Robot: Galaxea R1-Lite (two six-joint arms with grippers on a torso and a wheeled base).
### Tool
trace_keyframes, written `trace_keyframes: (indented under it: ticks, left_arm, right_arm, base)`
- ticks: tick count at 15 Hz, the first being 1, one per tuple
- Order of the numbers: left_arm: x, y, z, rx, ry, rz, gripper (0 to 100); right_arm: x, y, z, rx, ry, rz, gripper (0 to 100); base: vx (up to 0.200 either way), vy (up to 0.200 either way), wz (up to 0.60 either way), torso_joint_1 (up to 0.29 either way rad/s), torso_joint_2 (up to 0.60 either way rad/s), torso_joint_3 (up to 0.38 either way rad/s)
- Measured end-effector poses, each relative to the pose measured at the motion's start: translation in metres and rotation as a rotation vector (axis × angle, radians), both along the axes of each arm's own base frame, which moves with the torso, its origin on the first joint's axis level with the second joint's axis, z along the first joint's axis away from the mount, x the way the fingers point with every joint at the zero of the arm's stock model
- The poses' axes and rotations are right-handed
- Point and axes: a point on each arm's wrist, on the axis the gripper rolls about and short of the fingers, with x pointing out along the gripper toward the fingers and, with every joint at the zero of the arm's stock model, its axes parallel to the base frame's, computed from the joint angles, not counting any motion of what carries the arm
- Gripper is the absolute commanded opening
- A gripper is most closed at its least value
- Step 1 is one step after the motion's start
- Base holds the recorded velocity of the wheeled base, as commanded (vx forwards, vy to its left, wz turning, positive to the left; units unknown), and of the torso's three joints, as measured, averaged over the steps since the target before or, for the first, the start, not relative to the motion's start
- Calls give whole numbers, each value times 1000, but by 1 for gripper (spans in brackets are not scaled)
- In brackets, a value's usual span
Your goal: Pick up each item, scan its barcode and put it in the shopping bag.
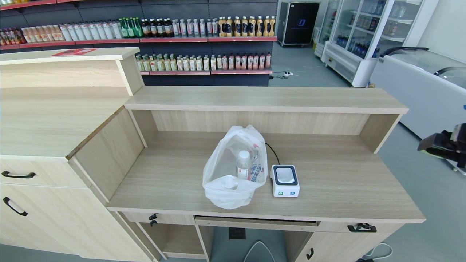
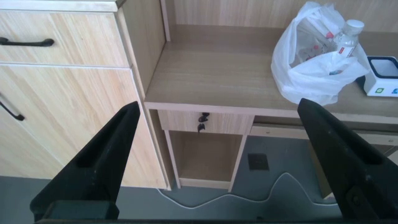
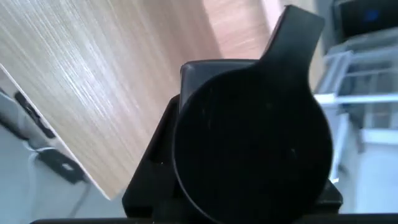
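Bag: the shopping bag (image 1: 233,185), thin white plastic, stood on the desk (image 1: 327,189) near the middle of its front edge, with its mouth open upward.
Contents: a clear bottle (image 1: 243,164) with a white cap stood upright inside the bag. Printed packets lay beside it, too crumpled together to tell apart.
Reader: the scanner (image 1: 285,180), a small white box with a dark window, lay just beside the bag on the side toward the desk's right end. Whether the plastic touched it could not be told.
Lead: a black cable (image 1: 273,153) ran from the scanner toward the desk's back wall, passing behind the bag.
Left arm: the left gripper (image 2: 219,104) hung low off the desk's front left corner, its jaws spread wide with nothing between them.
Right arm: the right gripper (image 1: 435,147) was out past the desk's right end, well apart from the bag. Its jaws were partly closed.
Lock: keys (image 2: 200,122) hung from a drawer under the front left corner.
Behind: shelves (image 1: 204,39) of bottled drinks lined the far wall.
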Motion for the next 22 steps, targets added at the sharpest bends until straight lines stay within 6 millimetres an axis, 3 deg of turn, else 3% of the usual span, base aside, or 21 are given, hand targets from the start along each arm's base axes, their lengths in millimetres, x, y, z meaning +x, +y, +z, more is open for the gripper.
trace_keyframes:
  ticks: [2, 3, 6, 8, 12, 17, 22]
  left_arm:
    - [0, 0, 0, 0, 0, 0, 100]
    - [0, 0, 0, 0, 0, 0, 100]
    - [0, 0, 0, 0, 0, 0, 100]
    - [0, 0, 0, 0, 0, -1, 100]
    - [0, 0, 0, 0, 0, 0, 100]
    - [0, 0, 0, 0, 0, -1, 100]
    - [0, 0, 0, 0, 0, 0, 100]
  right_arm:
    - [-46, 22, 21, -279, -248, 240, 0]
    - [-59, 36, 31, -411, -377, 346, 0]
    - [-69, 96, 52, -733, -723, 628, 0]
    - [-78, 139, 60, -852, -943, 787, 0]
    - [-121, 211, 54, -971, -1266, 965, 0]
    - [-156, 244, 55, -965, -1505, 1099, 0]
    - [-176, 254, 62, -879, -1609, 1183, 0]
  base:
    - [0, 0, 0, 0, 0, 0]
    - [0, 0, 0, 0, 0, 0]
    - [0, 0, 0, 0, 0, 0]
    - [0, 0, 0, 0, 0, 0]
    - [0, 0, 0, 0, 0, 0]
    - [0, 0, 0, 0, 0, 0]
    - [0, 0, 0, 0, 0, 0]
